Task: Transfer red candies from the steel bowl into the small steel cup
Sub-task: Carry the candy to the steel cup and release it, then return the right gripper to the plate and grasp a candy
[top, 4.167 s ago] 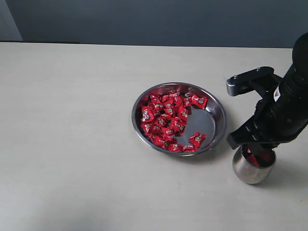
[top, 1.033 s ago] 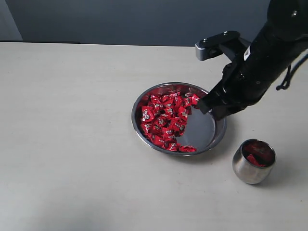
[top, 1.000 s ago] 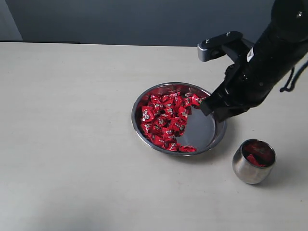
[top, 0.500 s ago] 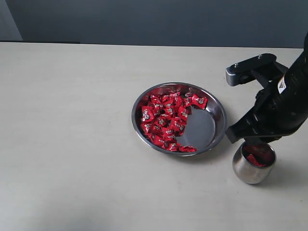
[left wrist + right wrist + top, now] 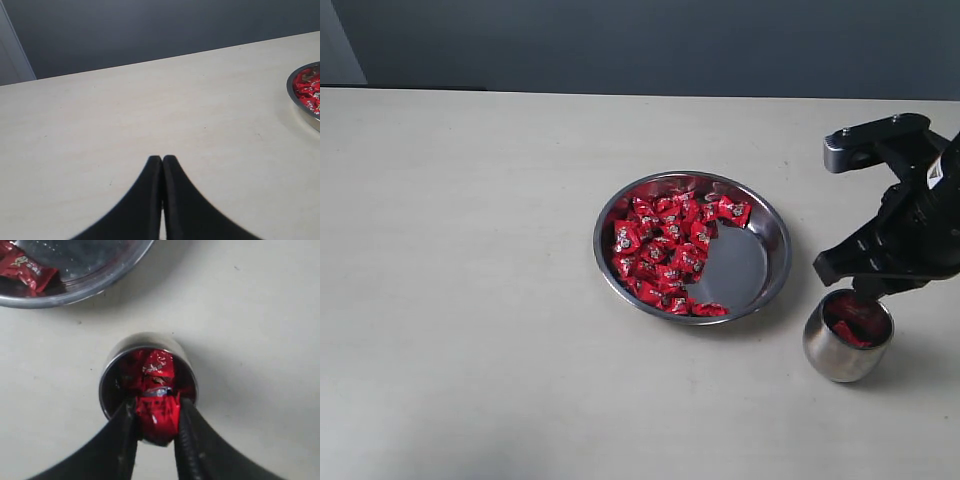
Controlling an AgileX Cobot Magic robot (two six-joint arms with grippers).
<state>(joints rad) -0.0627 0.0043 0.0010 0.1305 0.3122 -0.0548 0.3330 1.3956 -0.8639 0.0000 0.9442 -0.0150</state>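
Observation:
The steel bowl sits mid-table with several red candies heaped in its left half; its rim and one candy show in the right wrist view. The small steel cup stands to the bowl's right with red candies inside. My right gripper hangs just over the cup's mouth, shut on a red candy. In the exterior view the right arm hides the held candy. My left gripper is shut and empty over bare table, left of the bowl's edge.
The pale table stretches wide to the left of the bowl. A dark wall runs along the table's far edge.
My right gripper has lifted out of the bowl with a candy and moved right and toward the front, ending over the cup. The left gripper's earlier state is not shown.

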